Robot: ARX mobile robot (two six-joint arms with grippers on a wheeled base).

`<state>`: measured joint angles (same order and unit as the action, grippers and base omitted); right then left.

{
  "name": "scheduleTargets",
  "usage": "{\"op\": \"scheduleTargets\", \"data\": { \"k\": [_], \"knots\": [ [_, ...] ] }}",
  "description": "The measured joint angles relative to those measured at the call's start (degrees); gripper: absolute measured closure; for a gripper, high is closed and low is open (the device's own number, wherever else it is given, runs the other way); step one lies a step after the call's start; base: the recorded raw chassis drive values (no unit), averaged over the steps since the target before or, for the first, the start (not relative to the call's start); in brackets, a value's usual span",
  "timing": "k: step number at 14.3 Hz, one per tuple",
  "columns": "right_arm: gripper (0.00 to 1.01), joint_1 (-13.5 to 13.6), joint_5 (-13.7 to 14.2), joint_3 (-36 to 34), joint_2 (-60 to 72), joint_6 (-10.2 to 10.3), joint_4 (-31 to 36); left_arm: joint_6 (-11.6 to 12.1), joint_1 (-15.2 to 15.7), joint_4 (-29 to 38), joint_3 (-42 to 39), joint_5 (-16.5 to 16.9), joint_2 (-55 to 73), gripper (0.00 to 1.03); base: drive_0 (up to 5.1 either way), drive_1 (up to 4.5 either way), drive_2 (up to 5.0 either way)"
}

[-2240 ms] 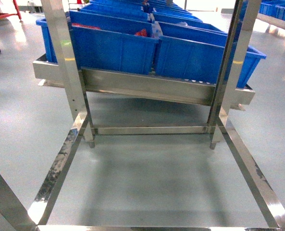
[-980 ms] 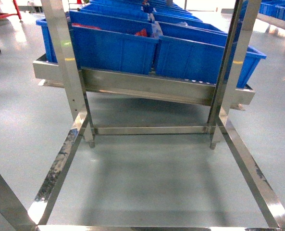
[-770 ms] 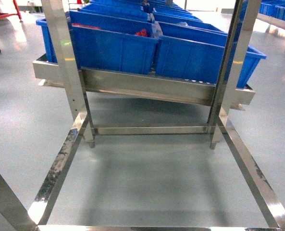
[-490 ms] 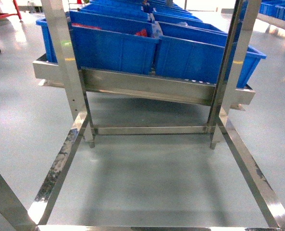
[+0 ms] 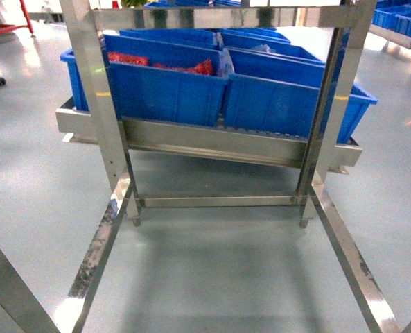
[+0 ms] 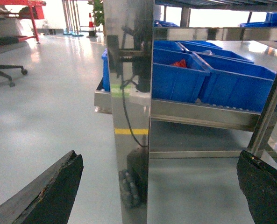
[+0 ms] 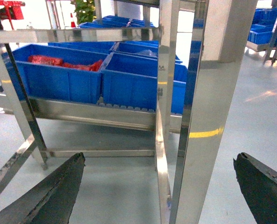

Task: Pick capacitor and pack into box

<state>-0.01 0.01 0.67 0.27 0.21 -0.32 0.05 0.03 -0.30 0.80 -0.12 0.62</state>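
Now the head camera is looking slanting down at a steel rack standing on the grey floor. On a low steel base behind it blue bins are sitting side by side, touching each other. The left front bin is holding red parts, and the bin to its right is showing something pale inside that I cannot identify. The pink box and the capacitor are not appearing in any view.

Neither gripper is showing in the head view. In the left wrist view the left gripper is hanging with its two dark fingers wide apart at the lower corners, holding nothing; a shiny upright post of the rack is standing between them, close to the camera, with the blue bins behind it. In the right wrist view the right gripper is likewise spread wide and holding nothing, its fingers lying at the bottom corners, and two steel posts are rising between them in front of the bins with the red parts
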Motion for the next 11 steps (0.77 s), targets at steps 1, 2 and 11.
{"op": "scheduleTargets", "data": {
  "k": [1,2,11],
  "knots": [
    [0.03,0.00,0.00,0.00,0.00,-0.04,0.04,0.00,0.00,0.00,0.00,0.15,0.00,0.05,0.0,0.00,0.0],
    [0.03,0.00,0.04,0.00,0.00,-0.04,0.02,0.02,0.00,0.02,0.00,0.17,0.00,0.05,0.0,0.00,0.0],
    [0.03,0.00,-0.02,0.00,0.00,-0.04,0.00,0.02,0.00,0.04,0.00,0.09,0.00,0.05,0.0,0.00,0.0]
  ]
}}
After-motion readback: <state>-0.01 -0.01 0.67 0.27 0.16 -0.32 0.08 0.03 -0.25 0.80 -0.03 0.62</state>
